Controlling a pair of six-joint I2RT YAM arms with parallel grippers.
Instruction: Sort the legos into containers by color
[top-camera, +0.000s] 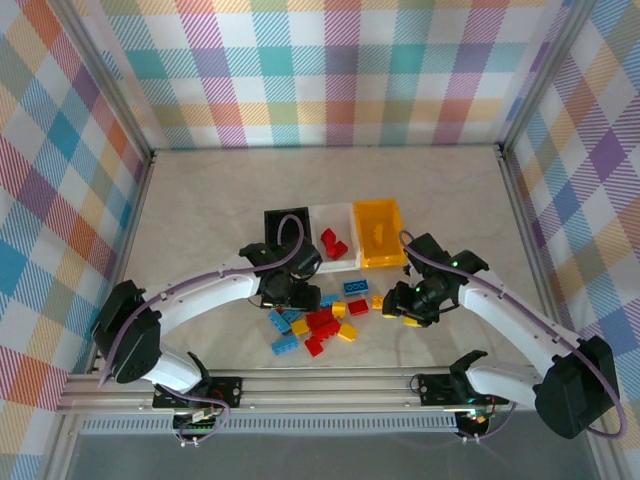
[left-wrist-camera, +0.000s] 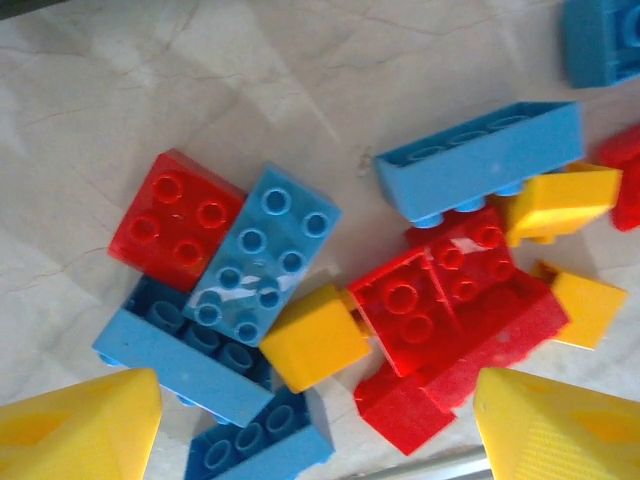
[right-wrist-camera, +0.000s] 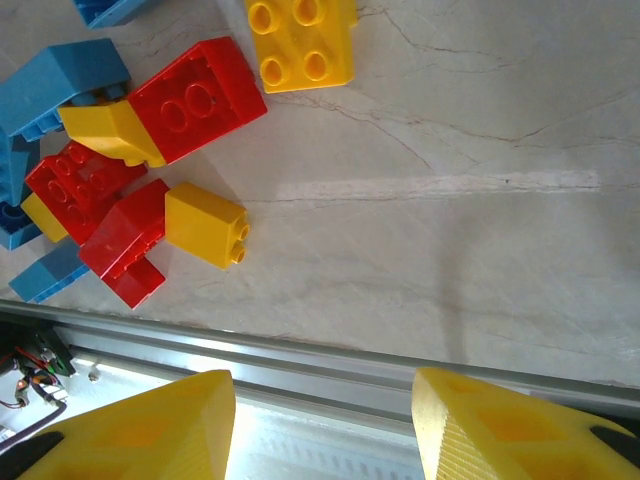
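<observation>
Three containers stand in a row: a black bin (top-camera: 287, 230), a white bin (top-camera: 347, 213) holding red legos (top-camera: 333, 243), and a yellow-orange bin (top-camera: 379, 232). In front of them lies a pile of red, blue and yellow legos (top-camera: 315, 325). My left gripper (top-camera: 283, 292) hovers over the pile's left part, open (left-wrist-camera: 320, 430), with a small yellow brick (left-wrist-camera: 315, 335), red bricks (left-wrist-camera: 440, 290) and a light blue brick (left-wrist-camera: 262, 255) below it. To the right of the pile my right gripper (top-camera: 405, 305) is open and empty (right-wrist-camera: 325, 430), beside a small yellow brick (right-wrist-camera: 205, 225) and a yellow four-stud brick (right-wrist-camera: 300, 40).
A metal rail (top-camera: 330, 385) runs along the table's near edge, close under the right fingers (right-wrist-camera: 510, 430). Checkered walls enclose the table on three sides. Bare marble surface (top-camera: 220, 190) lies behind and to both sides of the bins.
</observation>
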